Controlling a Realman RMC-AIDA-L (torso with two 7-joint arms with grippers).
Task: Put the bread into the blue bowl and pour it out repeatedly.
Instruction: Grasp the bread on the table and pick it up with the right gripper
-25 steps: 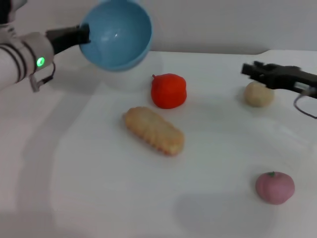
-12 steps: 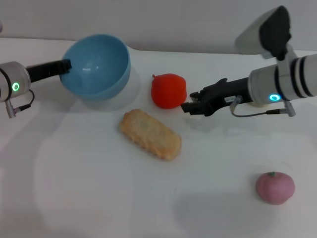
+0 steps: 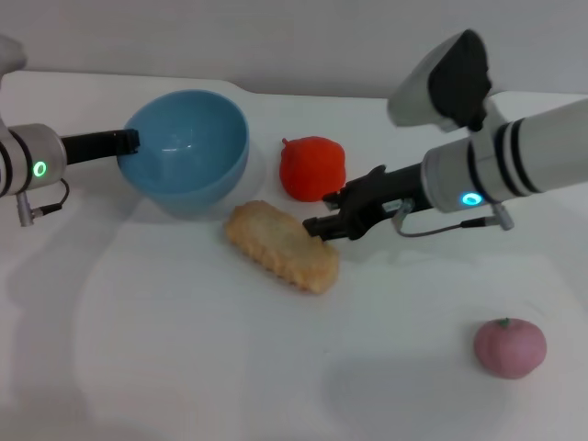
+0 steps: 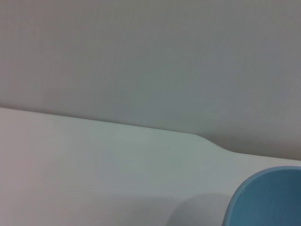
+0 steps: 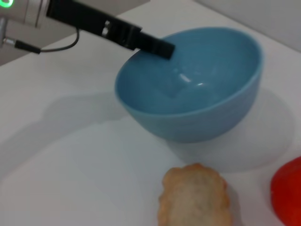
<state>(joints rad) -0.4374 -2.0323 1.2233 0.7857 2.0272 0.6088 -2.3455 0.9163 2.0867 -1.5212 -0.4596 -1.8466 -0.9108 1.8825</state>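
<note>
The bread lies flat on the white table, just in front of the blue bowl. The bowl is held tilted and holds nothing. My left gripper is shut on the bowl's left rim. My right gripper hovers over the right end of the bread, fingers apart and holding nothing. The right wrist view shows the bread close below, the bowl beyond it and the left gripper clamped on the rim. The left wrist view shows only a bit of the bowl's rim.
A red tomato-like toy stands right behind the bread, next to my right gripper. A pink round toy lies at the front right. The table's back edge meets a grey wall.
The bowl came down from a raised, tilted hold to a lower one, still tilted, just over the table. My right arm swept in from the right and its gripper now hangs over the bread's right end.
</note>
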